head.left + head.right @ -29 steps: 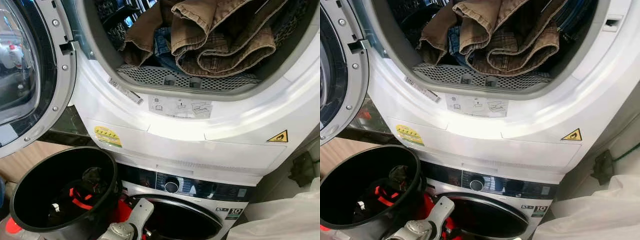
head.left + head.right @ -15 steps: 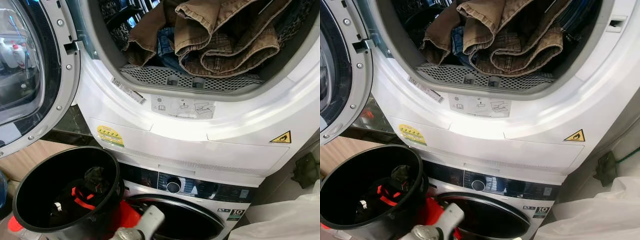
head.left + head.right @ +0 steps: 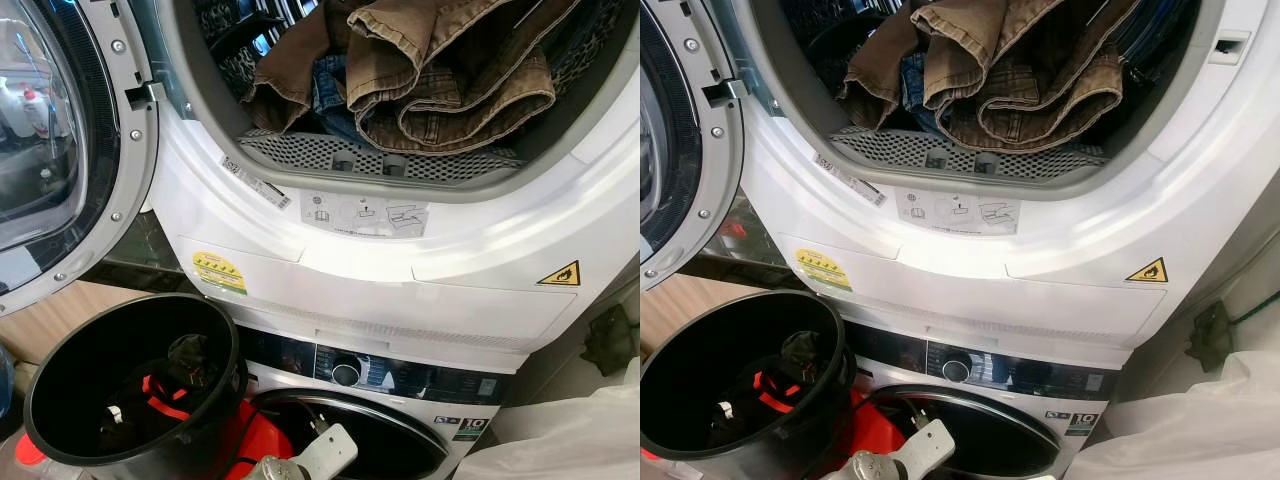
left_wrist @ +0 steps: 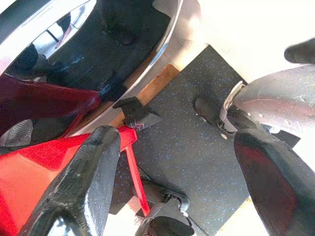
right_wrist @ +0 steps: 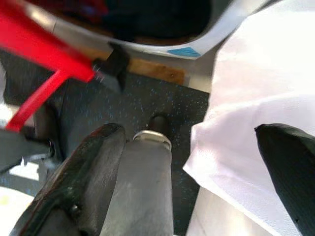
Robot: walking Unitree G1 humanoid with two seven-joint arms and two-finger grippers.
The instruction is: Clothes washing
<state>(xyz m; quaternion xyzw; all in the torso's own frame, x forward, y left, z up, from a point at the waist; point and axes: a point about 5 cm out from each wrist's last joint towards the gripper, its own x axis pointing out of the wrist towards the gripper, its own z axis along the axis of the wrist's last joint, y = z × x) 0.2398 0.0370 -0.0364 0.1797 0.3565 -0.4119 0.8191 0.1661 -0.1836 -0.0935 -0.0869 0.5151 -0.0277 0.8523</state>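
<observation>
Above the washer (image 3: 380, 440), the dryer (image 3: 400, 270) stands with its door (image 3: 60, 150) swung out to the left, and brown clothes (image 3: 430, 70) lie heaped in its drum over a bit of blue denim. Left of the washer sits a black bucket (image 3: 130, 390) holding dark items with a red strap. Both grippers hang low over a dark speckled mat (image 4: 197, 147): the left gripper (image 4: 172, 182) spread wide near a red frame (image 4: 44, 157), the right gripper (image 5: 197, 172) spread wide beside a white sheet (image 5: 256, 98).

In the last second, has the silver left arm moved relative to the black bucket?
Yes. The left arm has swung rightward, away from the black bucket rim and across the lower washer's door, ending lower in view.
</observation>
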